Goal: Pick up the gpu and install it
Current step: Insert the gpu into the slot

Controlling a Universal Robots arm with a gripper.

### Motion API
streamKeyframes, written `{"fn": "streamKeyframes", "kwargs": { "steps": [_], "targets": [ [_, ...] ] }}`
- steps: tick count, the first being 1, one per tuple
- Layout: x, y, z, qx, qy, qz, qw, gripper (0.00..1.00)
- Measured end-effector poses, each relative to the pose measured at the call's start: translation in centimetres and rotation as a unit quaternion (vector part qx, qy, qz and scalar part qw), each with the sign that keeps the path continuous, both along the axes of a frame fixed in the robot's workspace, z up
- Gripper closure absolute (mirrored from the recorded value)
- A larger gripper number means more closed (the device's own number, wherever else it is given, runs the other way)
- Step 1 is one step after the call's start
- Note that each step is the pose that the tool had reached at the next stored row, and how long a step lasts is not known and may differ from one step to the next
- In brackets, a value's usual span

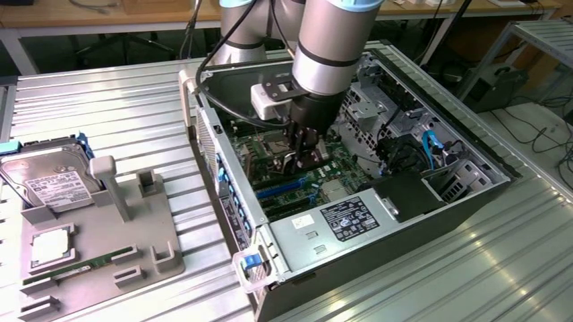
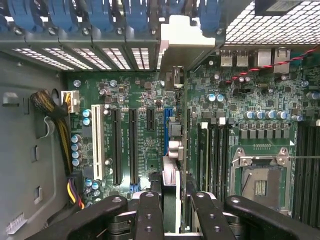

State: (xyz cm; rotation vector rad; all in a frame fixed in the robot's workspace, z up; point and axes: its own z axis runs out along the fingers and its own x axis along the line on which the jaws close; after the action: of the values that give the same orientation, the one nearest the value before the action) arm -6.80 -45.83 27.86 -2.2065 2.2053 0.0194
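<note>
My gripper (image 1: 302,159) reaches down into the open computer case (image 1: 465,194), over the green motherboard (image 1: 309,181). It is shut on the gpu (image 2: 171,192), which the wrist view shows edge-on between the black fingers (image 2: 149,215). The card's silver bracket (image 2: 186,42) stands at the case's rear slot openings. The card's edge runs along the blue expansion slot (image 2: 167,131) on the motherboard (image 2: 135,95). Whether the card sits in the slot I cannot tell.
On the exterior view's left, a grey fixture (image 1: 134,248) holds a silver hard drive (image 1: 49,178), a CPU (image 1: 52,247) and a RAM stick (image 1: 79,270). Inside the case are the power supply (image 1: 349,218), an open CPU socket (image 2: 260,182), black slots (image 2: 125,145) and cable bundles (image 2: 60,125).
</note>
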Motion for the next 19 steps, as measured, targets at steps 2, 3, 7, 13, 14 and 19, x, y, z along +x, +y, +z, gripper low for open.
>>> {"fn": "streamKeyframes", "kwargs": {
  "steps": [2,3,7,13,14,19],
  "targets": [
    [-0.01,-0.06,-0.27,0.0034,0.0000,0.000,1.0000,0.73],
    [-0.01,-0.11,-0.30,0.0037,0.0000,0.000,1.0000,0.73],
    [-0.15,-0.25,-0.32,0.0042,0.0000,0.000,1.0000,0.73],
    [-0.21,-0.75,-0.53,0.0044,0.0000,0.000,1.0000,0.73],
    [-0.21,-0.76,-0.58,0.0044,0.0000,0.000,1.0000,0.73],
    [-0.20,-0.77,-1.02,0.0043,0.0000,0.000,1.0000,0.73]
  ]
}}
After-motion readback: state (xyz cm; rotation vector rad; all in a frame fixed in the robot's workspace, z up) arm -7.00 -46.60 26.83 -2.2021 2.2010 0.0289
